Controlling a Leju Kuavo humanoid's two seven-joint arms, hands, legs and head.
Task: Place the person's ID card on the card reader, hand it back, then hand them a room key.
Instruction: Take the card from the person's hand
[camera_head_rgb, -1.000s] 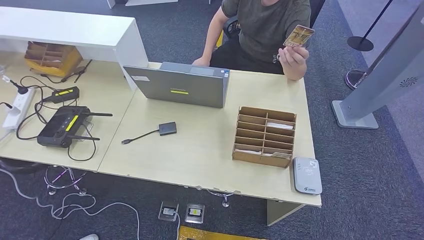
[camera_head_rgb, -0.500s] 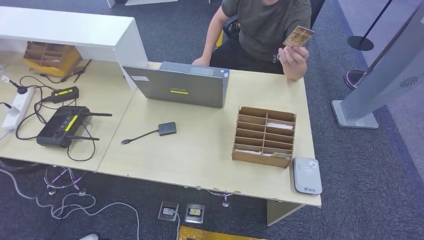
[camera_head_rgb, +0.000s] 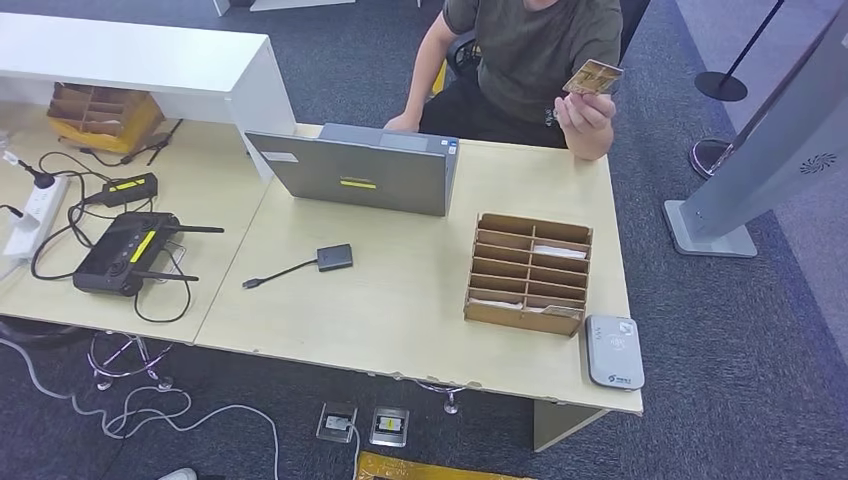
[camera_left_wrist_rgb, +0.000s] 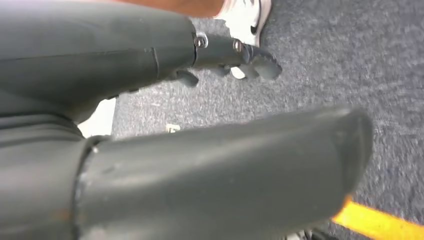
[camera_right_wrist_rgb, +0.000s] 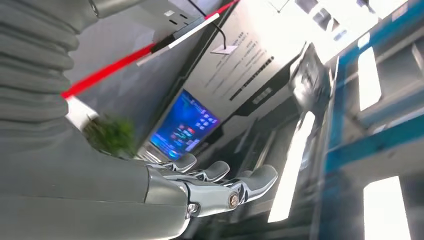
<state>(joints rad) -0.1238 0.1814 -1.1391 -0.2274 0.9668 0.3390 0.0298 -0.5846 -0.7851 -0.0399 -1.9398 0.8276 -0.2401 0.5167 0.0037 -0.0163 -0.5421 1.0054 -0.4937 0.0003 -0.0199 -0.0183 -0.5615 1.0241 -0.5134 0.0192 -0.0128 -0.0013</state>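
ID card (camera_head_rgb: 593, 77), gold rectangular plastic, has tipped flatter in the person's hand (camera_head_rgb: 583, 110) above the table's far right corner; we read it as on offer, pickup not begun. Both our hands hold nothing, fingers (camera_right_wrist_rgb: 235, 185) loosely spread. Brown wooden slotted organizer (camera_head_rgb: 528, 272) holds a few white cards; grey card reader (camera_head_rgb: 614, 351) sits bare at near right corner.

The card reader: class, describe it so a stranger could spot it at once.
Start at the pale wooden desk and go to its near right corner. Beside the cardboard slotted organizer lies the card reader, a flat grey-and-white pad with rounded corners, unlike the brown box next to it.
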